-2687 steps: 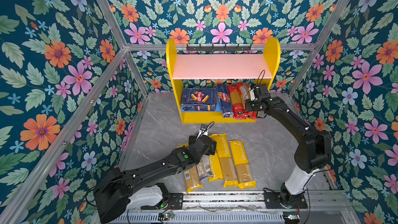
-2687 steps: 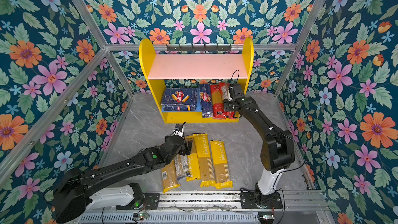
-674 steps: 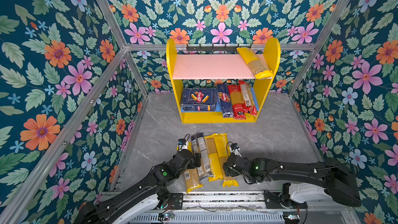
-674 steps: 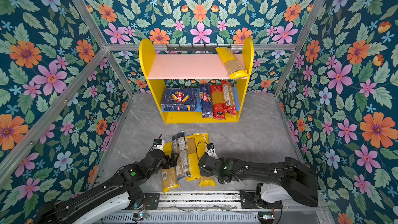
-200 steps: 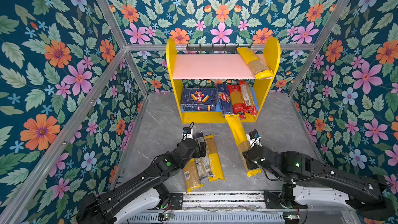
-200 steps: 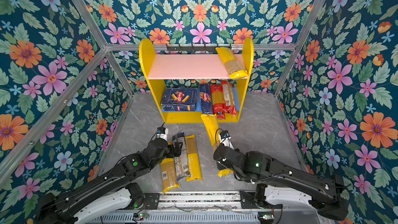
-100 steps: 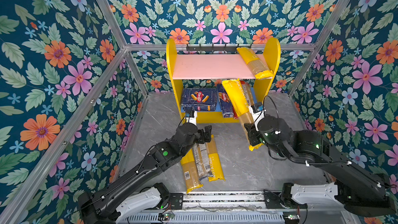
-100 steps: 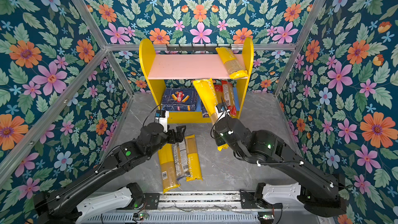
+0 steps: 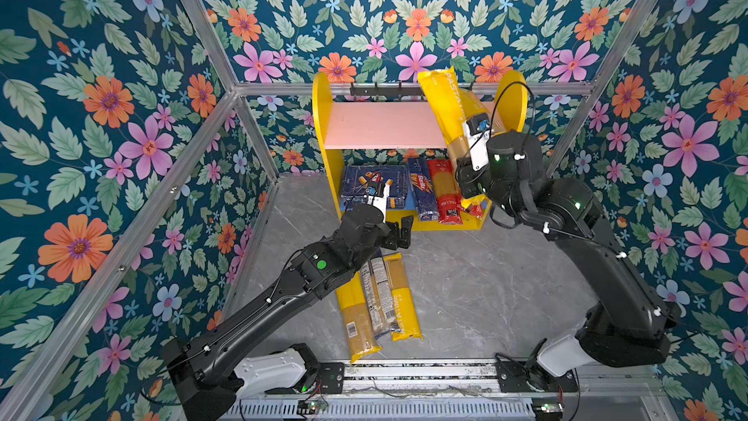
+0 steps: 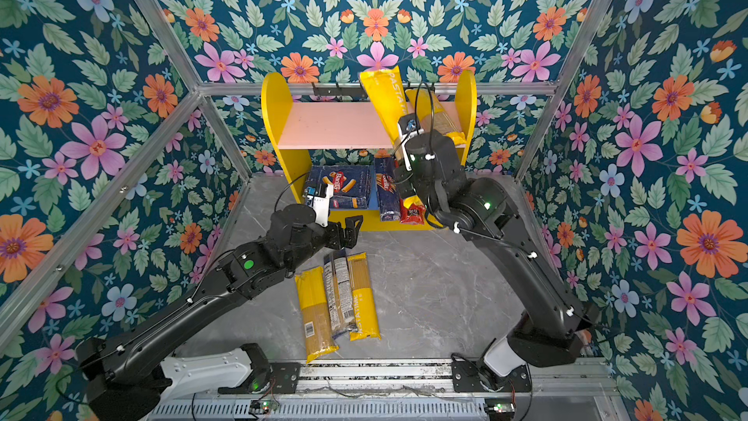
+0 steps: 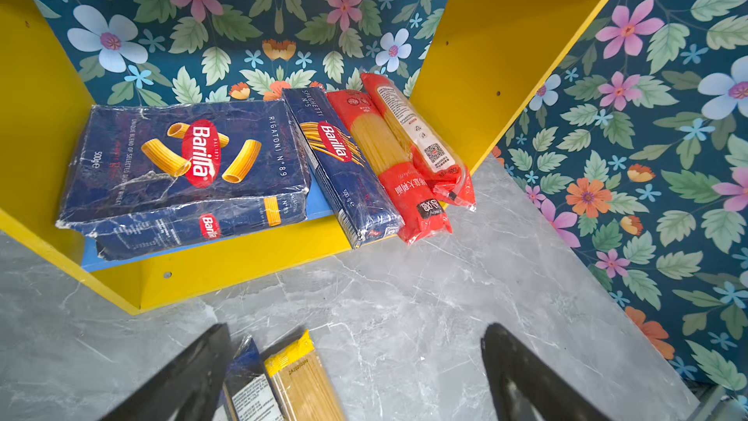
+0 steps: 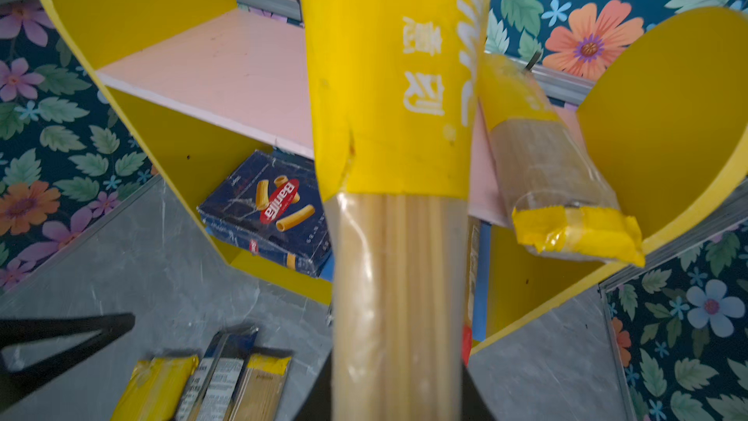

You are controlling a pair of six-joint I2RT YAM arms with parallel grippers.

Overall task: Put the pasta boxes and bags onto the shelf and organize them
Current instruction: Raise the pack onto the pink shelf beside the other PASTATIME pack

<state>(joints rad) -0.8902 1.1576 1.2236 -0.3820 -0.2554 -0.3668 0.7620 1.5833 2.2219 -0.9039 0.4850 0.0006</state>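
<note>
Spaghetti packet (image 9: 443,103): long, slim, yellow wrap, clear window.

Beneath your left gripper (image 11: 356,332) lie three bags (image 9: 380,297); ahead stands the shelf (image 9: 321,123) (rigatoni box (image 11: 182,164) on its lower board (image 11: 319,202), spaghetti box (image 11: 344,168) alongside).

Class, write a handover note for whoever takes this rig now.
Left gripper: open, empty, over the grey table.
Right gripper: shut on a long yellow spaghetti bag, tilted toward the shelf's pink upper board.
Done: another yellow bag on that board; two dark blue Barilla boxes, two red bags on the blue lower board.
Remaining: place the held bag; shelve two yellow bags and a navy bag from the table.
</note>
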